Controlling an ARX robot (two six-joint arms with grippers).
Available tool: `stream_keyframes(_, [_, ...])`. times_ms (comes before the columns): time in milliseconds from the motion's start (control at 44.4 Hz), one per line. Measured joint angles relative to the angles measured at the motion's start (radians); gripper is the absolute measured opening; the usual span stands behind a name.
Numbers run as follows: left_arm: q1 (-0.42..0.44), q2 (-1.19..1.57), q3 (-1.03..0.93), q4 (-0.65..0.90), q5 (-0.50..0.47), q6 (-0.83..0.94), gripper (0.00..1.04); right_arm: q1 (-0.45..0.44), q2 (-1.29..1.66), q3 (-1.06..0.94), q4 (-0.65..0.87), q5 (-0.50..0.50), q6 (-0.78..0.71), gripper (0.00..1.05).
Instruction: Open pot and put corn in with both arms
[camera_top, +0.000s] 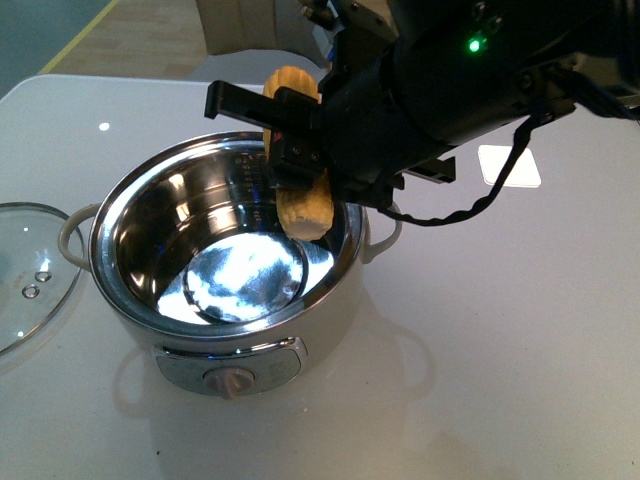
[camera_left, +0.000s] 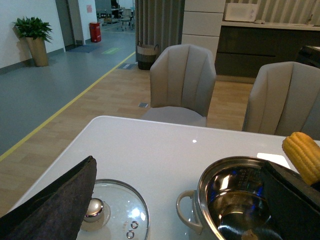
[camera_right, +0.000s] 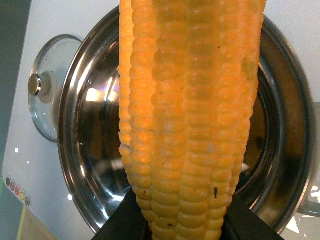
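Pot: uncovered, on table.
Lid: flat, left of pot.
Corn: tilted over pot's far rim, lower end over bowl.
Right gripper: clamped on corn.
Left gripper: near lid; open, empty.

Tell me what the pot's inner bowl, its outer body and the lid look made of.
Inner bowl: polished steel by the look, mirror reflections. Outer body: cream, smooth and faintly glossy, probably plastic or coated metal; can't tell which. Lid: clear glass, table shows through, with metal rim.
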Motion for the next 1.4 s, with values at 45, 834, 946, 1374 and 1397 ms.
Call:
stream_keyframes(45, [0.0, 0.0, 0.0, 0.0, 0.0, 0.0, 0.98, 0.007, 0.014, 0.01, -0.007, 0.0, 0.0, 0.19])
stream_keyframes(834, [0.0, 0.0, 0.0, 0.0, 0.0, 0.0, 0.98, 0.05, 0.188, 0.172, -0.089, 0.048, -0.031, 0.19])
stream_keyframes(946, [0.0, 0.0, 0.0, 0.0, 0.0, 0.0, 0.98, 0.051, 0.192, 0.175, -0.092, 0.049, -0.04, 0.28])
stream_keyframes(1374, [0.0, 0.0, 0.0, 0.0, 0.0, 0.0, 0.98, 0.047, 0.184, 0.163, -0.079, 0.051, -0.038, 0.97])
stream_keyframes(1397, [0.0, 0.0, 0.0, 0.0, 0.0, 0.0, 0.98, 0.044, 0.18, 0.158, -0.076, 0.051, -0.038, 0.97])
